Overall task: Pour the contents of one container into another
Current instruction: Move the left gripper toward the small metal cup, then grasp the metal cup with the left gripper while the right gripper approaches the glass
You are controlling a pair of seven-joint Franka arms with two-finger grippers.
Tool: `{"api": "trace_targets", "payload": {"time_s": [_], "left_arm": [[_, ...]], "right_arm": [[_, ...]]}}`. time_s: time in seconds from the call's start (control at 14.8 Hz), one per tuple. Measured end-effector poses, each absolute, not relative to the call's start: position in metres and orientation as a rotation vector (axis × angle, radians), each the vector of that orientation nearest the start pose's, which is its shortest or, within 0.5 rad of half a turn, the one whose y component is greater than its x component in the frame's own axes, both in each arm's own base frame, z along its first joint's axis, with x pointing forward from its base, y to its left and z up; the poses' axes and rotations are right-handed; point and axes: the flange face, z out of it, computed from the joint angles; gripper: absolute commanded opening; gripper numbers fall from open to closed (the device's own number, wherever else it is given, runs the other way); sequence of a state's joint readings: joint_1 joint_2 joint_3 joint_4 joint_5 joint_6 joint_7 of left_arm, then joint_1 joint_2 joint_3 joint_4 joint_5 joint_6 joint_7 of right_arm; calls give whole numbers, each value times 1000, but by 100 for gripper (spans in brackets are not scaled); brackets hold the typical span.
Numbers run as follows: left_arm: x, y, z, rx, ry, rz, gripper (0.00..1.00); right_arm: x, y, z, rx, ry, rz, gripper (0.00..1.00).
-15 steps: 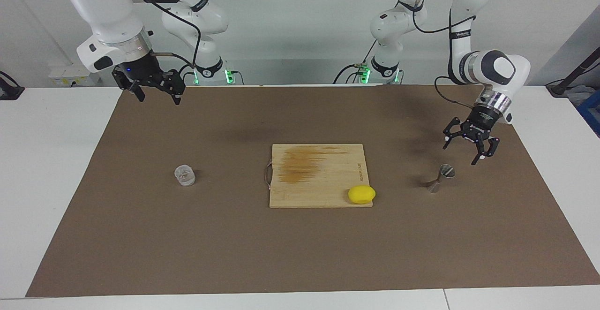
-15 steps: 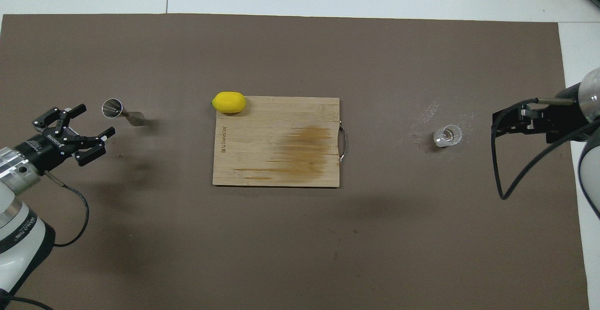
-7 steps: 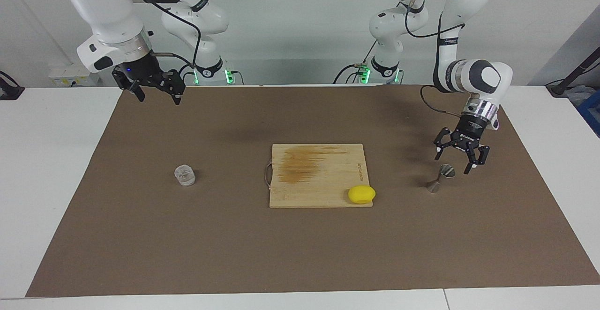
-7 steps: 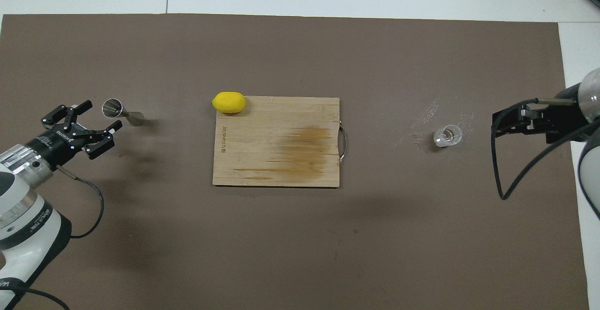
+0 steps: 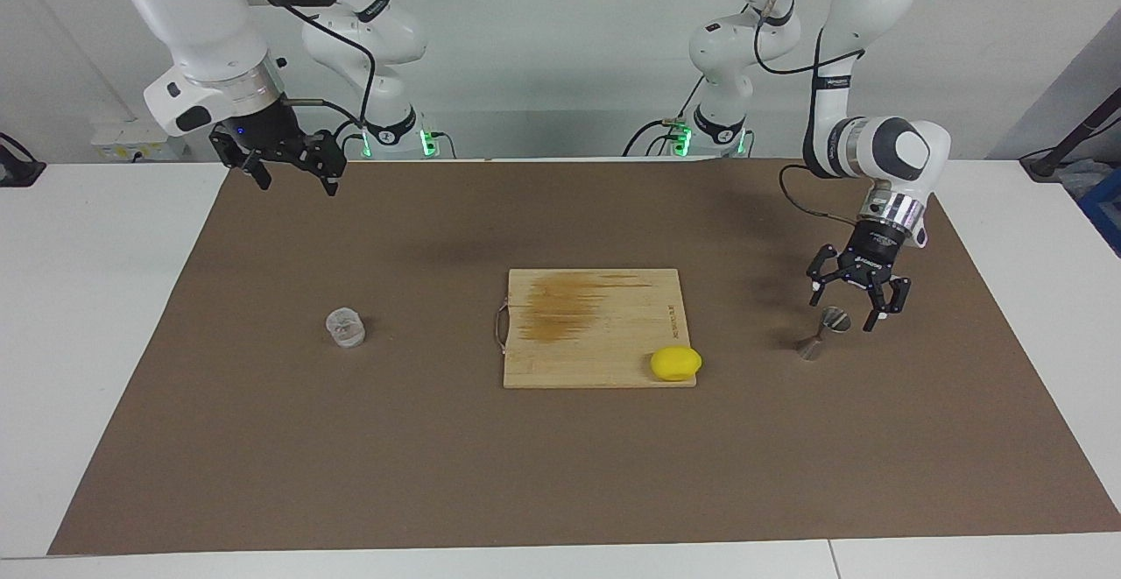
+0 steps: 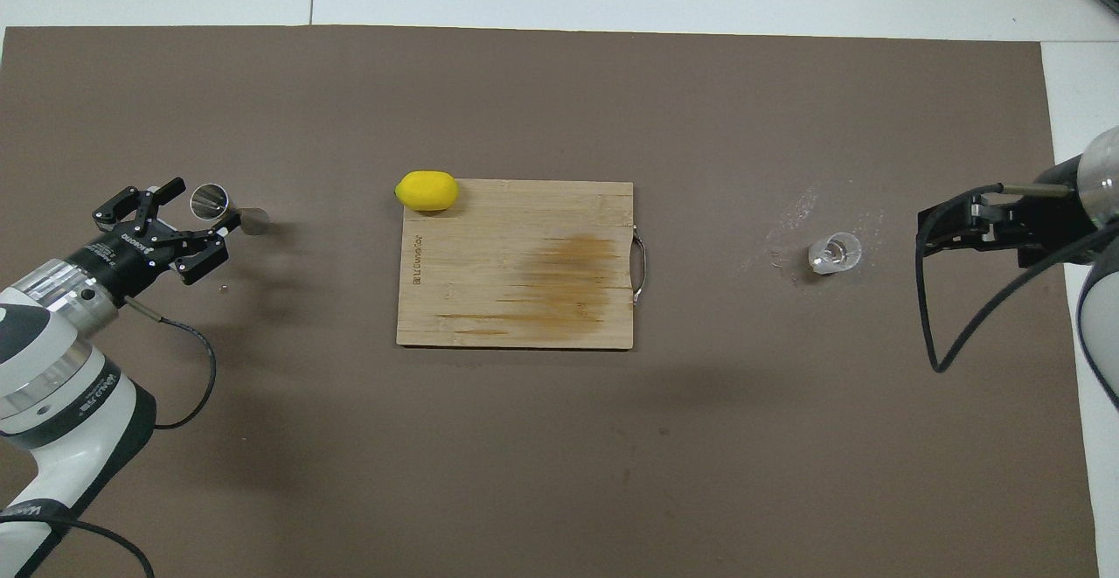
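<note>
The left gripper [image 5: 846,308], fingers spread open, hangs over the upright jigger [image 5: 821,334], which stands at the cutting board's [image 5: 594,327] three o'clock in the facing view. The clear cup [image 5: 346,328] sits at nine o'clock; the right gripper [image 5: 289,171] waits, open.

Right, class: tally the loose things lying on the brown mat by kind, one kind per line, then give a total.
Clear ribbed cup: 1
Metal jigger: 1
Lemon: 1
Wooden cutting board: 1
Total: 4
</note>
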State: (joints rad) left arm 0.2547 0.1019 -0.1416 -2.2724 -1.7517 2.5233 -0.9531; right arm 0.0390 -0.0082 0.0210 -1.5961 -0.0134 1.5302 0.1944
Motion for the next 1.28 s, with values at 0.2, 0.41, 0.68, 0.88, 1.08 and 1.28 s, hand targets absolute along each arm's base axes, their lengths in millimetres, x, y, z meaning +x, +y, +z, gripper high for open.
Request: {"api": "trace_targets", "payload": {"time_s": [0.2,0.41,0.68,0.88,1.08,1.28], "left_arm": [[530,72,317,611,2040,-385,88],[531,73,318,611,2042,-375,88],[535,73,321,607,2041,-360,88],[538,63,320,591,2041,-362,87],[540,59,322,594,2042,-357,87],[540,60,319,589,2051,-351,86]], "right_arm": [[546,31,614,-3154,213,88,100],[546,31,614,-3154,213,88,100],[546,31,614,-3154,213,87,100],[546,31,614,-3154,213,87,100],[546,31,614,-3154,212,87,100],[546,31,614,-3154,212,87,100]]}}
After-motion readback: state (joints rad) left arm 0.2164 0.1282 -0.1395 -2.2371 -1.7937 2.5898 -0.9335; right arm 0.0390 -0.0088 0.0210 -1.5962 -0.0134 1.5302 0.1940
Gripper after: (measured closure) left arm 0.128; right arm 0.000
